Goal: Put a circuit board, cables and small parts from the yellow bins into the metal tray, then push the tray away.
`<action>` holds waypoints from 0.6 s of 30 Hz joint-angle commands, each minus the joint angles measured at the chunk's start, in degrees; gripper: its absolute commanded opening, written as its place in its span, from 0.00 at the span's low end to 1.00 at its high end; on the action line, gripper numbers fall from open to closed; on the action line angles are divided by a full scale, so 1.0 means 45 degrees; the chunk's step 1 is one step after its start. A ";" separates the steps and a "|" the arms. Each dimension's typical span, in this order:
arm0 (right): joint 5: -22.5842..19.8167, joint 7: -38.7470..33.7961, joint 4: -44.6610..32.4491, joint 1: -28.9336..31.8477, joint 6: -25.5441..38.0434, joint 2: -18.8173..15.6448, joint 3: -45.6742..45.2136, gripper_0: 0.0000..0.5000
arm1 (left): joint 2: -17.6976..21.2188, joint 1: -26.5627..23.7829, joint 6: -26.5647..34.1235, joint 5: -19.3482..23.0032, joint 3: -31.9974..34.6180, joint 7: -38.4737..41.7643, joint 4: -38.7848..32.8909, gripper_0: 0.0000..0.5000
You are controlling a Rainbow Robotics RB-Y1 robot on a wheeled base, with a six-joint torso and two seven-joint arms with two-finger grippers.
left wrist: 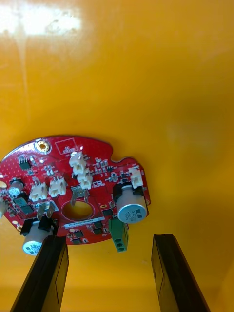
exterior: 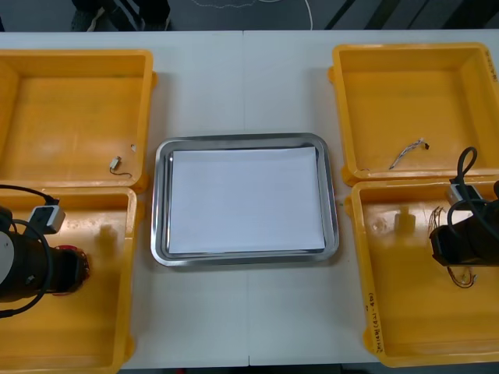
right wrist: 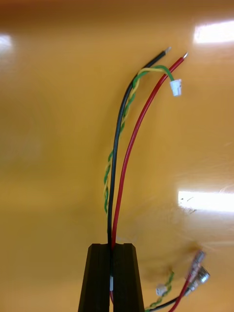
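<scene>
Left gripper (left wrist: 109,240) low, fingers apart; right gripper (right wrist: 112,248) low (fingers tight on cables (right wrist: 116,170))

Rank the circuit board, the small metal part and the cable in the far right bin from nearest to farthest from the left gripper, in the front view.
1. circuit board, at the open left gripper, in the near left bin.
2. small metal part, in the far left bin.
3. cable, in the far right bin, across the metal tray.

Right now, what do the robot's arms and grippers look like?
The left arm and right arm are black and rounded, each carrying a small grey box and looping black cable. The left gripper and right gripper have flat black fingers.
</scene>
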 commanded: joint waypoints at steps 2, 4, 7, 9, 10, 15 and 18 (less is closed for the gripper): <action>-0.0808 0.0148 -0.0855 -0.0812 0.1003 -0.0496 -0.0723 0.00 | 0.0118 0.0746 -0.0419 -0.0082 -0.0334 0.1929 -0.0659 1.00; -0.1101 0.0109 -0.0933 -0.0987 0.1179 -0.0496 -0.0762 0.00 | 0.0118 0.0824 -0.0497 -0.0140 -0.0431 0.1949 -0.0659 1.00; -0.1257 -0.0145 -0.1246 -0.1378 0.1608 -0.0476 -0.0762 0.00 | 0.0118 0.0902 -0.0595 -0.0277 -0.0627 0.1968 -0.0640 1.00; -0.1492 -0.0731 -0.1617 -0.1710 0.1999 -0.0456 -0.0742 0.00 | 0.0137 0.0961 -0.0712 -0.0394 -0.0802 0.1968 -0.0659 1.00; -0.1687 -0.0966 -0.1715 -0.1847 0.2175 -0.0456 -0.0762 0.00 | 0.0137 0.0961 -0.0751 -0.0453 -0.0881 0.1968 -0.0640 1.00; -0.2546 -0.1903 -0.2340 -0.2394 0.2878 -0.0456 -0.0664 0.00 | 0.0118 0.1039 -0.0907 -0.0726 -0.1154 0.2008 -0.0640 1.00; -0.2722 -0.2528 -0.2847 -0.2706 0.3112 -0.0398 -0.0313 0.00 | 0.0118 0.1039 -0.1024 -0.0902 -0.1330 0.2066 -0.0561 1.00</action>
